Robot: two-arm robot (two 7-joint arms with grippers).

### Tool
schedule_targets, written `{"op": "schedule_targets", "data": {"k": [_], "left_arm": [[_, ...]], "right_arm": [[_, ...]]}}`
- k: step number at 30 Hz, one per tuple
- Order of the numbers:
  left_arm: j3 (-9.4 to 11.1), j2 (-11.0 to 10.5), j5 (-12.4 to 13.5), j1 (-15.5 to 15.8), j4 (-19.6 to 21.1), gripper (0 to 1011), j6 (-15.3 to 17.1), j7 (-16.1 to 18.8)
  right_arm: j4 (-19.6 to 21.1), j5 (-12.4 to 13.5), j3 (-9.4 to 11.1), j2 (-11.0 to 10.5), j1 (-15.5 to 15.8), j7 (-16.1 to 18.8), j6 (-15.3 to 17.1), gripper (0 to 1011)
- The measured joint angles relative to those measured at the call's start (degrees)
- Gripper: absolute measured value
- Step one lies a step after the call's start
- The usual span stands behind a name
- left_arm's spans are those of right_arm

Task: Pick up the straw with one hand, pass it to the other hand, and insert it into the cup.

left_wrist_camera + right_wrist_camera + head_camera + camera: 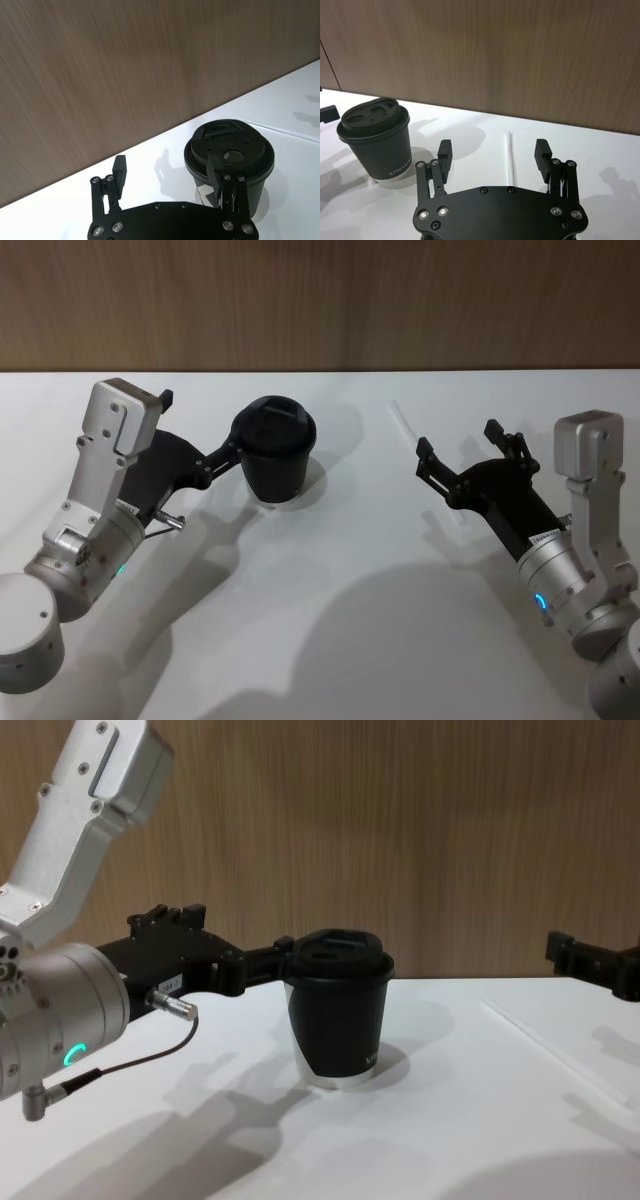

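I see the left gripper (197,426) spread wide, one finger just beside the cup (275,455). The right gripper (494,148) hangs over the straw (510,160) with its fingers apart.

A smooth white table (330,680) takes up the near and middle ground, its matte top running flat to a straight far edge. Directly behind that edge rises a wall (320,300) of brown wood-grain panelling with fine streaks running up and down, and one thin dark vertical seam (330,65) divides two of its panels. The light is soft and even, laying broad, blurred grey shadows (400,620) across the tabletop, darker toward the near side and paler close to the wall.
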State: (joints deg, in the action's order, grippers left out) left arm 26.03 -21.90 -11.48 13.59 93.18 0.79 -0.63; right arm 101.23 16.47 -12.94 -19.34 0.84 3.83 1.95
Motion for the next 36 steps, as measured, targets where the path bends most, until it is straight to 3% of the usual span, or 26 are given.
{"op": "schedule_targets", "data": {"k": [19, 36], "left_arm": [[0.0, 0.0, 0.0, 0.0, 0.0, 1003, 0.0, 0.0], [0.0, 0.0, 0.0, 0.0, 0.0, 1002, 0.0, 0.0]], "right_arm": [[0.0, -0.1, 0.3, -0.4, -0.2, 0.3, 0.6, 1001], [-2.2, 1.5, 1.5, -2.9, -3.5, 4.6, 8.0, 1001]]}}
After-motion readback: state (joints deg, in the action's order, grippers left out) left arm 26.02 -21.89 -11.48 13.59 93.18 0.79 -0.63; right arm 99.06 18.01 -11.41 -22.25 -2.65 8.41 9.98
